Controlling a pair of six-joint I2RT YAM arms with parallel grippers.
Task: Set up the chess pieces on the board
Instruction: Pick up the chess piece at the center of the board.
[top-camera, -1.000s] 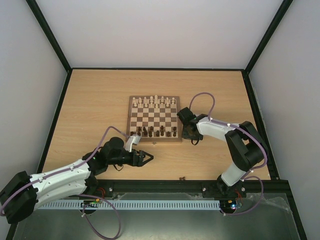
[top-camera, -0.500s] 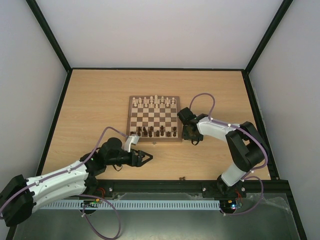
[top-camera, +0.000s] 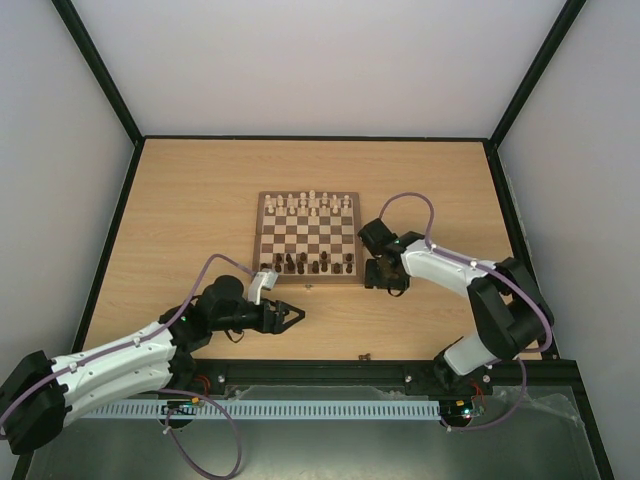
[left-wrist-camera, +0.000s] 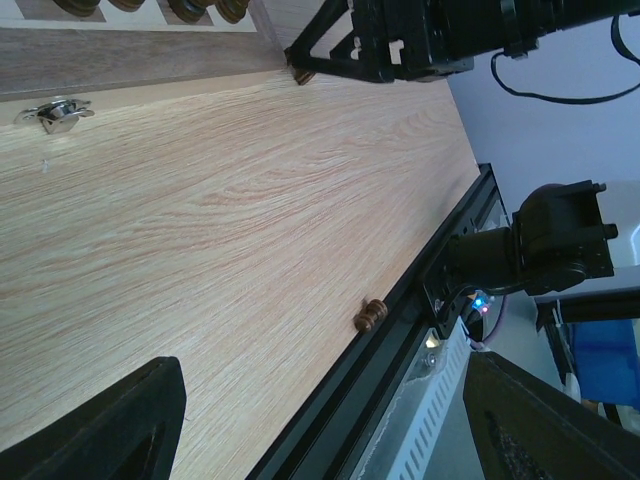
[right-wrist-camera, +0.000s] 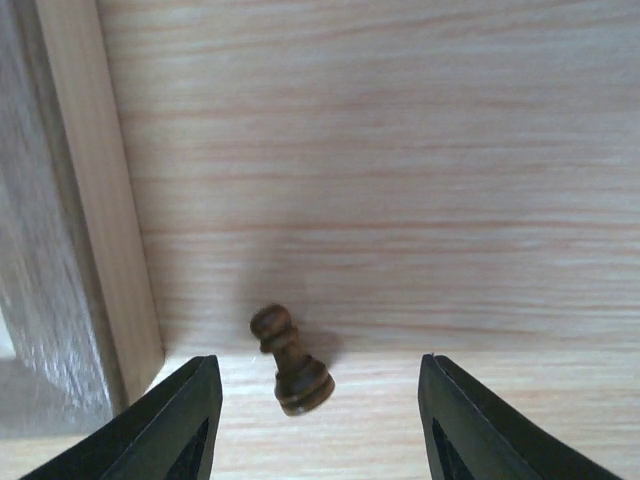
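Note:
The board (top-camera: 259, 240) lies mid-table, with dark chess pieces (top-camera: 305, 263) standing along its near rows. My right gripper (top-camera: 375, 280) hangs just off the board's near right corner. In the right wrist view it (right-wrist-camera: 320, 425) is open, and a dark pawn (right-wrist-camera: 290, 362) sits tilted and blurred on the table between the fingers (right-wrist-camera: 190, 420), touching neither. My left gripper (top-camera: 299, 316) is open in front of the board with nothing in it. In the left wrist view it (left-wrist-camera: 320, 430) faces another dark piece (left-wrist-camera: 368, 315) lying by the table's near rail.
Cream chessmen (top-camera: 312, 204) fill the board's far rows. The board's wooden side (right-wrist-camera: 100, 200) stands just left of the loose pawn. A metal latch (left-wrist-camera: 55, 112) sticks out of the board's near side. A black rail (top-camera: 400, 365) bounds the table's near edge, where the stray piece (top-camera: 366, 355) lies.
My right gripper has opened from shut, and the pawn now sits loose between its fingers. The right arm's elbow has swung a little to the right. The left arm has barely shifted.

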